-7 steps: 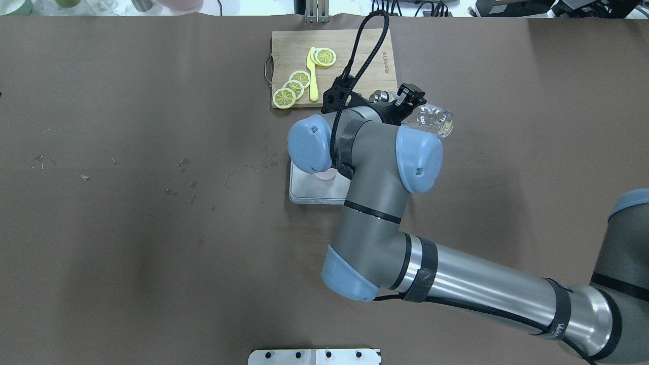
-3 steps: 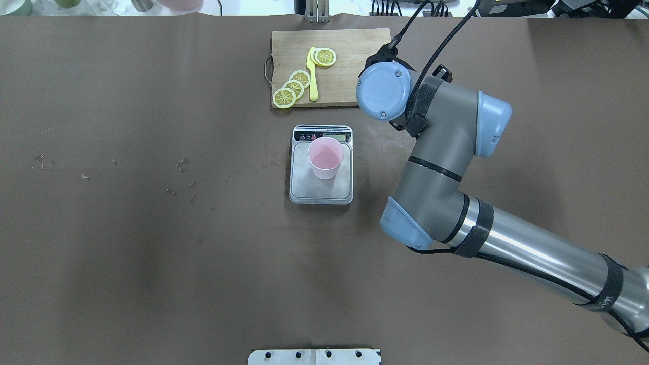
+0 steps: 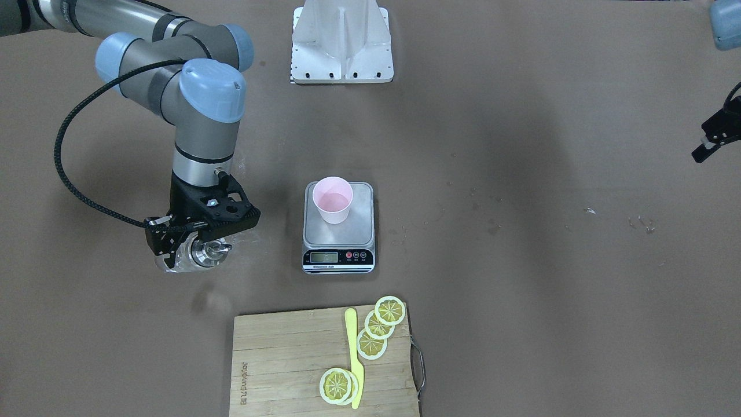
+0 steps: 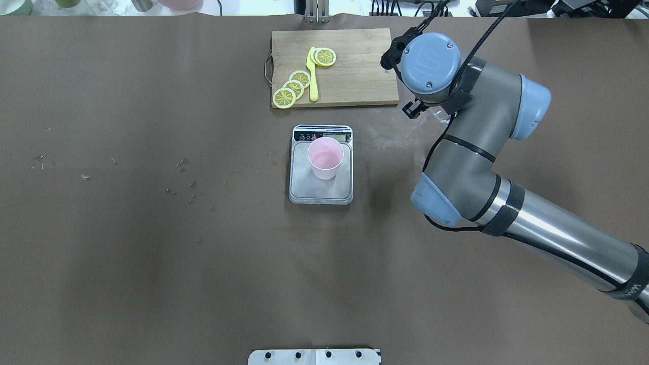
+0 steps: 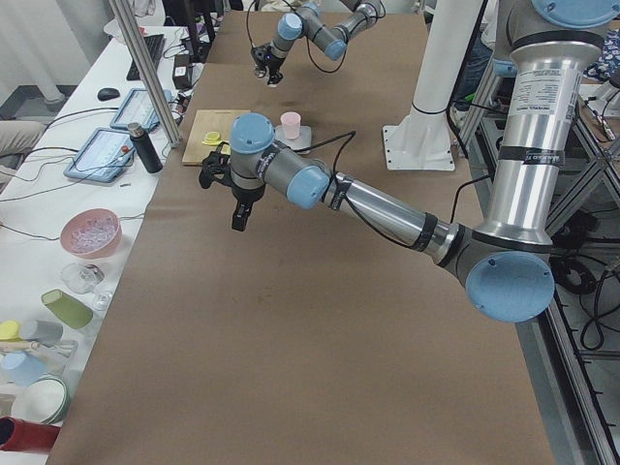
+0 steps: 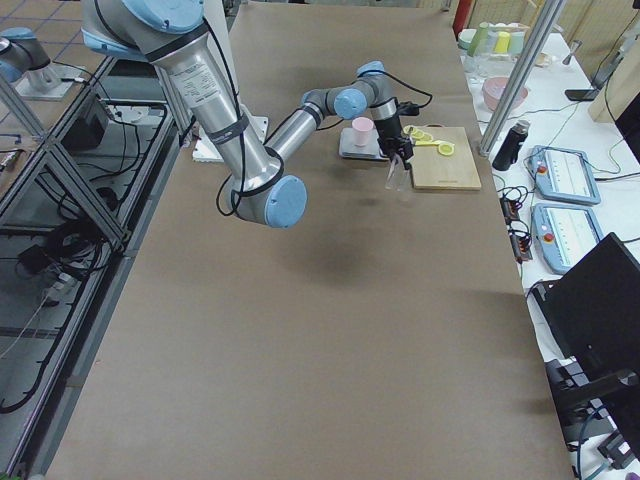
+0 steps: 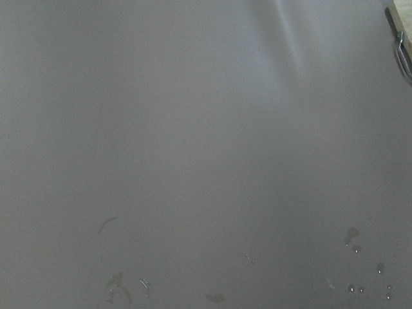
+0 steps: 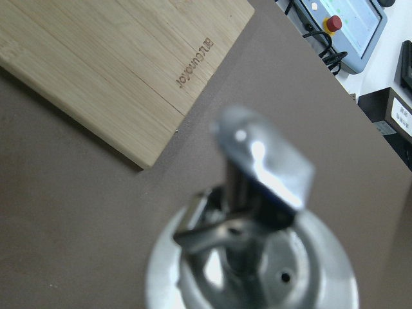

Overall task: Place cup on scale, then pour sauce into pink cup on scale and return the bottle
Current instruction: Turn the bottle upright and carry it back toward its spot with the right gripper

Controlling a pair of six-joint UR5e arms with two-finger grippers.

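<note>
The pale pink cup (image 3: 332, 200) (image 4: 325, 157) stands upright on the steel platform of the scale (image 3: 338, 231) (image 4: 319, 190), nearer its display end. My right gripper (image 3: 186, 246) is shut on the clear glass bottle (image 3: 207, 252) (image 6: 396, 174), held tilted beside the scale, off its platform. In the overhead view the wrist hides nearly all of the bottle. The right wrist view looks down on its silver pour-spout cap (image 8: 257, 193). My left gripper (image 5: 238, 211) hangs over bare table far to the side, and I cannot tell whether it is open.
A wooden cutting board (image 4: 355, 66) (image 3: 278, 359) with lemon slices (image 4: 294, 86) and a yellow knife (image 4: 313, 76) lies just beyond the scale. Small droplets (image 4: 177, 177) dot the brown table cover. The white base plate (image 3: 341, 40) sits at the robot's edge.
The right arm swung away from above the scale toward the table's right, carrying the bottle from a tilted pose toward upright. The cup and scale are now uncovered.
</note>
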